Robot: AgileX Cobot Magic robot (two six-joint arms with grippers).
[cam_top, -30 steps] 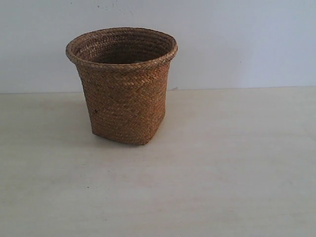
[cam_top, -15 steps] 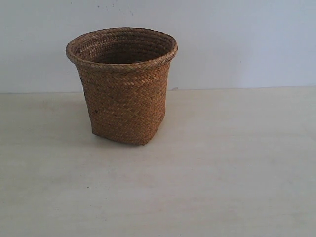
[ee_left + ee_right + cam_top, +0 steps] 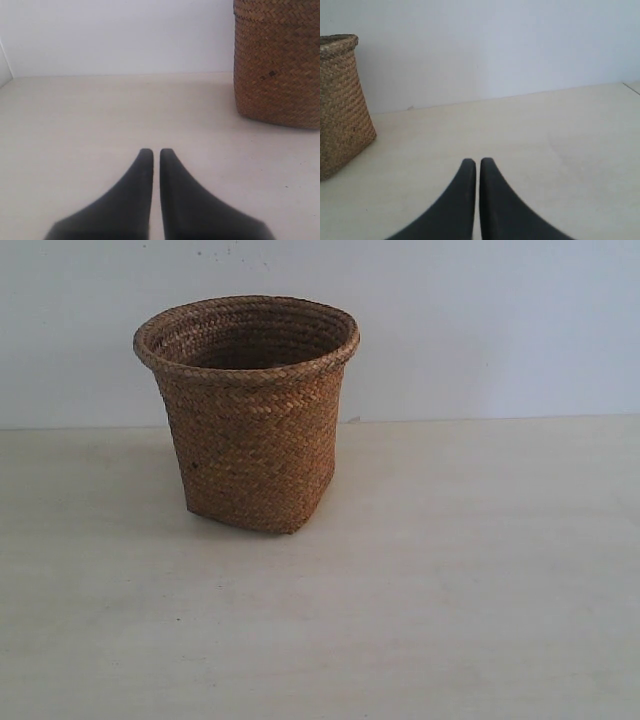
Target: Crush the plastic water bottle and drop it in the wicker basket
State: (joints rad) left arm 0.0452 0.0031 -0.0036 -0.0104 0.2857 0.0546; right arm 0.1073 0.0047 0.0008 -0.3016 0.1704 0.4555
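Observation:
The brown wicker basket (image 3: 250, 410) stands upright on the pale table, left of centre in the exterior view. Its woven side also shows in the left wrist view (image 3: 277, 60) and in the right wrist view (image 3: 340, 100). The plastic water bottle is not visible in any view; the part of the basket's inside that shows is bare weave. My left gripper (image 3: 156, 152) is shut with nothing between its black fingers, high over the table and apart from the basket. My right gripper (image 3: 477, 162) is likewise shut and empty. Neither gripper appears in the exterior view.
A plain white wall (image 3: 480, 320) rises behind the table's far edge. The light table top (image 3: 450, 570) spreads in front of and to the right of the basket.

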